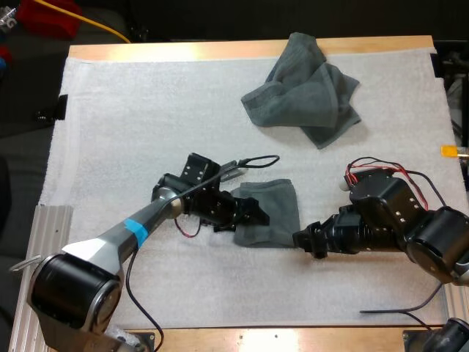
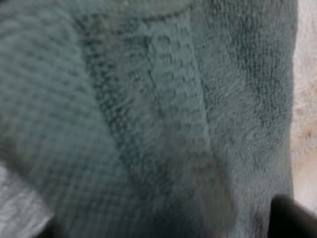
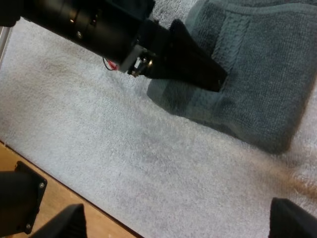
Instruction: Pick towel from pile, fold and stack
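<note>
A dark grey-green folded towel (image 1: 275,213) lies flat near the middle of the white mat (image 1: 132,125). My left gripper (image 1: 253,214) sits on the towel's left edge and is wide open; the towel's weave (image 2: 163,114) is pressed close up to that arm's camera, with one dark fingertip (image 2: 292,218) beside it. My right gripper (image 1: 302,240) hovers high over the mat just off the towel's near right corner, open, its fingers (image 3: 64,223) wide apart with nothing between them. The folded towel (image 3: 267,74) and the left gripper (image 3: 198,69) lie ahead of it. A crumpled towel (image 1: 304,92) rests at the back, right of centre.
Bare mat (image 1: 132,125) stretches to the left and along the front. The table's wooden front edge (image 3: 74,193) runs well beneath my right gripper. A black cable (image 1: 403,308) trails on the mat at the front right.
</note>
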You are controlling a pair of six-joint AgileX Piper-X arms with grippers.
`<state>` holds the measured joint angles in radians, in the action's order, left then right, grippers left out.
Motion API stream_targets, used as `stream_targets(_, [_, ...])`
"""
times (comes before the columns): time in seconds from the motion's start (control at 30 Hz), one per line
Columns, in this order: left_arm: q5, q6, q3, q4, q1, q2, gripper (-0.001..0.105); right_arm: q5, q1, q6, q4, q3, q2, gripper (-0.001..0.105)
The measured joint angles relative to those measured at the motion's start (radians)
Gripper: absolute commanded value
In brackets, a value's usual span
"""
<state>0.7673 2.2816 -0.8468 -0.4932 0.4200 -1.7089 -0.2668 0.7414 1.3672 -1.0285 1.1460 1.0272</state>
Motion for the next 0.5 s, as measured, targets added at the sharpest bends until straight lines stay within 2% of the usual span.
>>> stream_targets(0.13, [0.000,0.012,-0.030,0.002,0.022,-0.024,0.069,0.000,0.000,-0.002,0.000,0.000,0.000,0.071])
stream_targets(0.2, [0.000,0.012,-0.032,0.005,0.028,-0.026,0.065,0.000,0.000,-0.002,0.000,0.000,0.000,0.071])
stream_targets(0.33, [-0.007,0.012,-0.032,0.005,0.031,-0.029,0.037,0.000,0.000,-0.002,0.000,0.000,0.000,0.071])
stream_targets(0.5, [-0.019,0.012,-0.032,0.005,0.033,-0.029,0.007,0.000,0.000,-0.002,0.000,0.000,0.000,0.071])
